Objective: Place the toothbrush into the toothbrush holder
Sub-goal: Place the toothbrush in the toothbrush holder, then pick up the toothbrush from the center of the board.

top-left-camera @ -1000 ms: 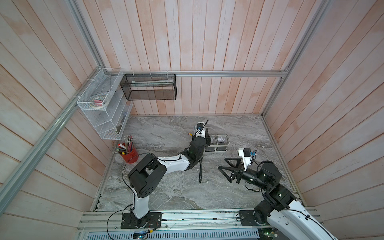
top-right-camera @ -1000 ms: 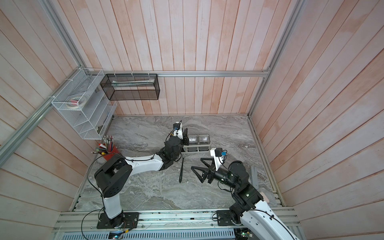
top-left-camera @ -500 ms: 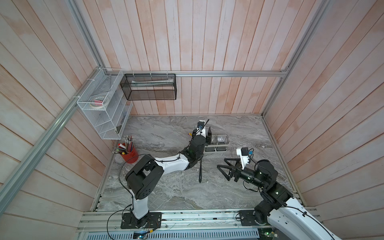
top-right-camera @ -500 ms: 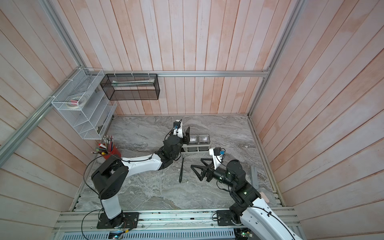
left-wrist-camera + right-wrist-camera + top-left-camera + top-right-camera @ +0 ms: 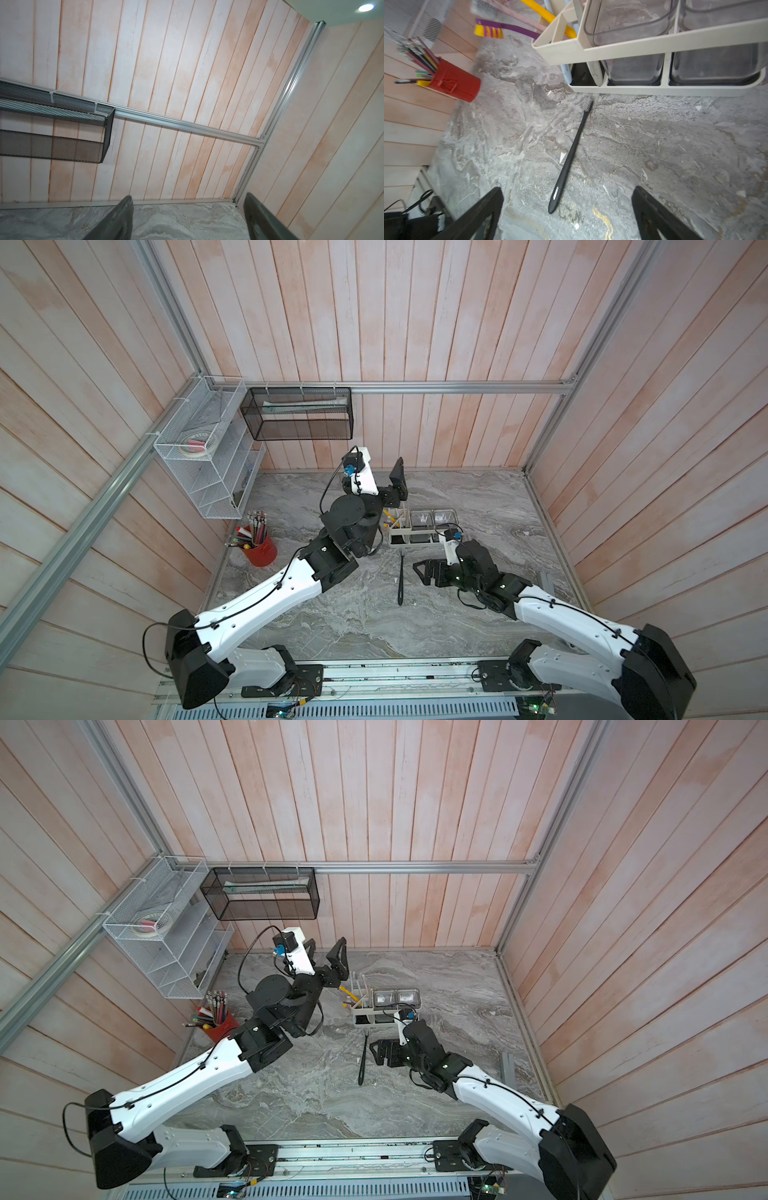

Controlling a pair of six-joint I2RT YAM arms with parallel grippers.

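Observation:
A black toothbrush (image 5: 401,581) (image 5: 363,1061) lies flat on the grey marble table, bristles toward the toothbrush holder (image 5: 409,533) (image 5: 376,1009), a cream frame with two clear cups. Its slot section holds several colored brushes, among them a yellow one (image 5: 347,992) (image 5: 548,14). My right gripper (image 5: 420,573) (image 5: 376,1052) hovers open just right of the black handle. In the right wrist view the handle's end (image 5: 555,197) lies between the spread fingers of that gripper (image 5: 566,189), below the holder (image 5: 643,44). My left gripper (image 5: 323,950) (image 5: 188,207) is open and empty, raised above the holder's left end, pointing at the back wall.
A red cup of pens (image 5: 259,548) (image 5: 454,81) stands at the table's left edge. A white wire rack (image 5: 203,472) and a black mesh basket (image 5: 299,418) (image 5: 52,116) hang on the walls. A small grey piece (image 5: 545,581) lies at the right edge.
The left gripper has opened and lifted up and back from the holder's slot end. The right gripper has moved left, closer to the black toothbrush, staying open.

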